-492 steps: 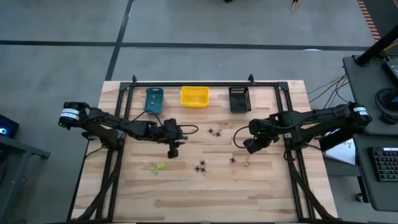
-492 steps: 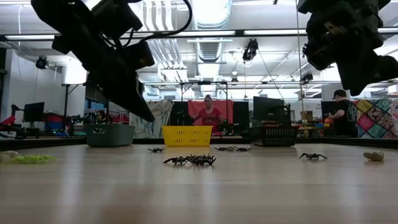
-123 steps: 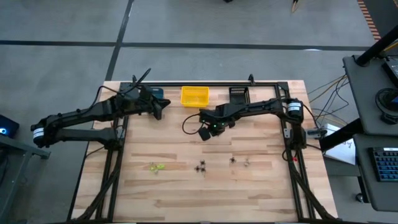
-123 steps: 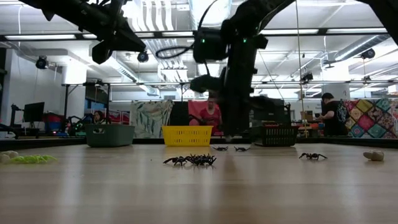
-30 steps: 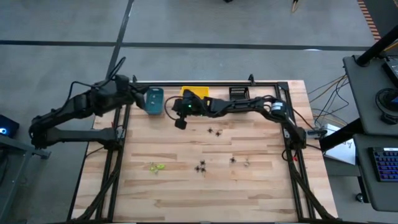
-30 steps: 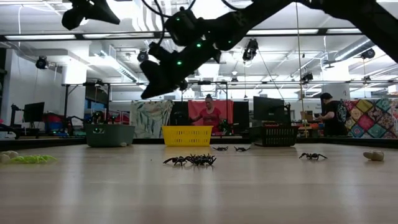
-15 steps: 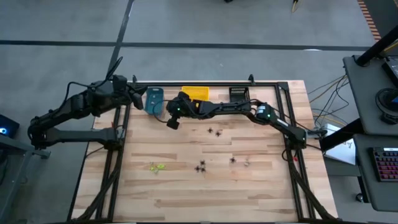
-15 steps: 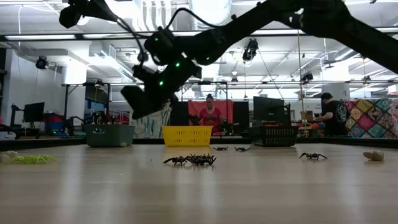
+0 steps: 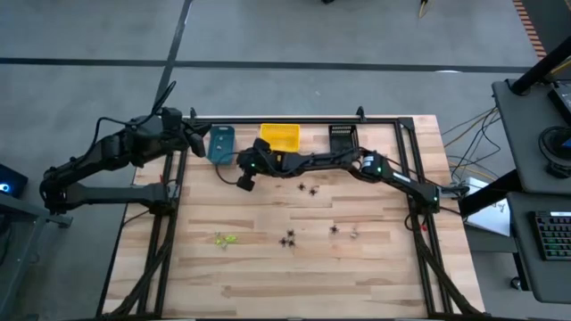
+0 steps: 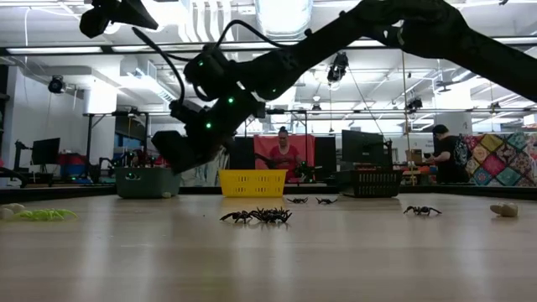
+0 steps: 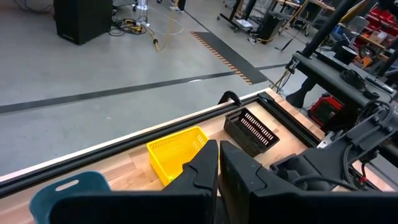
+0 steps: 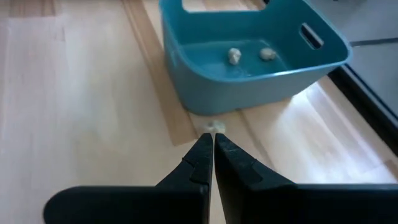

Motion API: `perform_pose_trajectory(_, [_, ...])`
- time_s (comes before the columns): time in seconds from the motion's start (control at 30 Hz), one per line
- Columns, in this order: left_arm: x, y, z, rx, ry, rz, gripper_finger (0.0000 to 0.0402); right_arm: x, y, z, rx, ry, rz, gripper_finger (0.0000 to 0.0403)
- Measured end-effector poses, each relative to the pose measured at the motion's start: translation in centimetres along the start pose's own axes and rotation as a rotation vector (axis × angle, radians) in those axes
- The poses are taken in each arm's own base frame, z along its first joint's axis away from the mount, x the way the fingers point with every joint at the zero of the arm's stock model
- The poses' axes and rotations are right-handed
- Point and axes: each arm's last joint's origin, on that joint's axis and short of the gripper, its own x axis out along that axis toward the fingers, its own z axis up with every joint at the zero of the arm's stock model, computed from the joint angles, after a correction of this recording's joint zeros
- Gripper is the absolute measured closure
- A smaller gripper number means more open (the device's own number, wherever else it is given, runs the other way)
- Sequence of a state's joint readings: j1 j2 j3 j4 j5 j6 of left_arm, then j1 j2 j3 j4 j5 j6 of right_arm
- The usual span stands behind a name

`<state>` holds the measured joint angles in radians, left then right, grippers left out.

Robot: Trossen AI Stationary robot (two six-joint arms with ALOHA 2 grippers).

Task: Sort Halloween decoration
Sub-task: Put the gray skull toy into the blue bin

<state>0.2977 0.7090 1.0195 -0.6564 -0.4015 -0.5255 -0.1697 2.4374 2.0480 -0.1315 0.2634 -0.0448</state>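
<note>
I've got the right gripper [image 12: 208,144] pressed together just short of the teal bin [image 12: 249,59] at the bench's far edge, aimed at a pale trinket [image 12: 216,127] lying outside its wall; two already inside. Left gripper [image 11: 217,163], shut, waits past the far left corner.

Scattered black spiders [image 9: 287,240], apparently upright

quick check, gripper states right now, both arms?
Left gripper: shut, holding nothing, raised by the table's far-left corner.
Right gripper: shut, nothing visibly held, low over the table just short of the teal bin.
</note>
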Motion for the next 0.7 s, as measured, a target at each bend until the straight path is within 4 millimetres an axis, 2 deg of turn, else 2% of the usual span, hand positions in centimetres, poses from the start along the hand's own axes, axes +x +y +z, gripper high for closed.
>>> perform_pose_trajectory(0.33, [0.1,-0.1,0.1,-0.004,-0.007,-0.004,0.0402,0.9,1.2,-0.6,0.018,-0.044,0.013,0.0394])
perform_pose_trajectory(0.7, [0.1,-0.1,0.1,-0.012,-0.01,-0.006,0.0401,1.5,0.0,-0.6,0.074,-0.083,-0.034,0.0394])
